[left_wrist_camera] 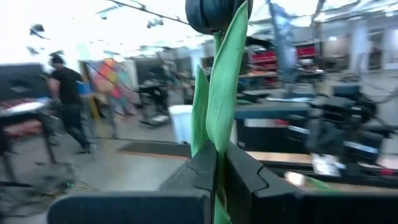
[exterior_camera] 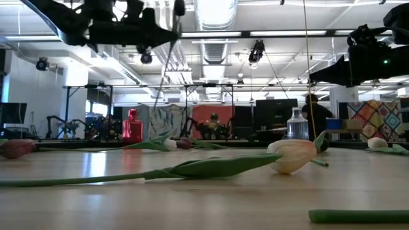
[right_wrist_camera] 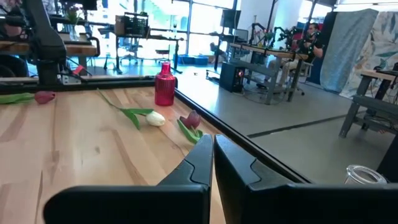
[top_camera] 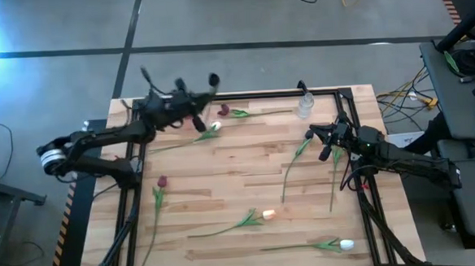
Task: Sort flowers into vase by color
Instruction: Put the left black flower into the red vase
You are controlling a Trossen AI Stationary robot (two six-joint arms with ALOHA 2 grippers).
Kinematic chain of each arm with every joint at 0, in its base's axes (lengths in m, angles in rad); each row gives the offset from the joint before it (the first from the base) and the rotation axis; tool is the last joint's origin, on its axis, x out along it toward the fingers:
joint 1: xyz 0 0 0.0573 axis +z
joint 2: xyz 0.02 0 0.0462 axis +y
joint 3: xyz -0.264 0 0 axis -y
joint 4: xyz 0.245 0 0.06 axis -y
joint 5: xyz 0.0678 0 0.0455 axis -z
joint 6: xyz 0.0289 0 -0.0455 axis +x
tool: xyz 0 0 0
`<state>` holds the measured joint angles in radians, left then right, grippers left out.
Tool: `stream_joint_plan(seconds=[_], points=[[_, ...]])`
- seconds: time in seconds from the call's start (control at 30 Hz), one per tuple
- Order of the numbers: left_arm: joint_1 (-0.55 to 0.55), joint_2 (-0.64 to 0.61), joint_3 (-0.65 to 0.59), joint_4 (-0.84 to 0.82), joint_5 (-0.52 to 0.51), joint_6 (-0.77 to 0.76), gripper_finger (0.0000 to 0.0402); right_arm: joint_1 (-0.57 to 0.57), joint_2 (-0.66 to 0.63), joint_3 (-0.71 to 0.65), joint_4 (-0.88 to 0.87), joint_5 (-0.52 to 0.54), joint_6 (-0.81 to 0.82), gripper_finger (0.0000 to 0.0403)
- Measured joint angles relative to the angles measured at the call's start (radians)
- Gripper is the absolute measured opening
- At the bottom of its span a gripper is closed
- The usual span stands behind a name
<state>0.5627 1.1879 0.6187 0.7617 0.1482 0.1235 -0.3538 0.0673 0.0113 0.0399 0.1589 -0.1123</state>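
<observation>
My left gripper (top_camera: pixel 197 101) (left_wrist_camera: pixel 221 169) is raised over the table's far left part, shut on a dark-headed tulip (top_camera: pixel 213 80) (left_wrist_camera: pixel 211 14). My right gripper (top_camera: pixel 324 141) (right_wrist_camera: pixel 212 163) hovers at the right side with its fingers together and nothing between them. It is near two green stems (top_camera: pixel 294 161) (top_camera: pixel 334 177) lying flat. Other tulips lie flat on the wood: maroon (top_camera: pixel 224 111), white (top_camera: pixel 215 128), maroon (top_camera: pixel 161 183), peach (top_camera: pixel 268 215) (exterior_camera: pixel 293 155) and white (top_camera: pixel 346 244). A red vase (right_wrist_camera: pixel 165 84) (exterior_camera: pixel 132 125) and a clear glass vase (top_camera: pixel 304 105) (exterior_camera: pixel 296 124) stand at the far edge. My left gripper pinches the dark tulip between its two fingers by the stem and leaf (left_wrist_camera: pixel 219 134) below the head. The tulip is lifted clear of the table. Its head stands beyond the fingertips, and the rest of the stem (exterior_camera: pixel 165 61) slants down below the gripper.
A black frame (top_camera: pixel 260 94) edges the wooden table. The middle of the wood between the lying flowers is bare. Beyond the far edge are workshop benches and equipment, with a person (left_wrist_camera: pixel 65 99) (exterior_camera: pixel 316 112) in dark clothes farther off.
</observation>
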Motion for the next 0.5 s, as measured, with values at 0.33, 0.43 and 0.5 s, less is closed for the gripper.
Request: stream_joint_plan(seconds=[0.33, 0.43, 0.5], points=[[0.259, -0.071, 0.006, 0.101, 0.105, 0.023, 0.0, 0.0, 0.0, 0.0, 0.0, 0.0, 0.0, 0.0009], [0.316, -0.05, 0.0, 0.158, 0.106, 0.016, 0.0, 0.0, 0.0, 0.0, 0.0, 0.0, 0.0, 0.0009], [0.341, -0.031, -0.001, 0.184, 0.106, 0.002, 0.0, 0.0, 0.0, 0.0, 0.0, 0.0, 0.0, 0.0009]])
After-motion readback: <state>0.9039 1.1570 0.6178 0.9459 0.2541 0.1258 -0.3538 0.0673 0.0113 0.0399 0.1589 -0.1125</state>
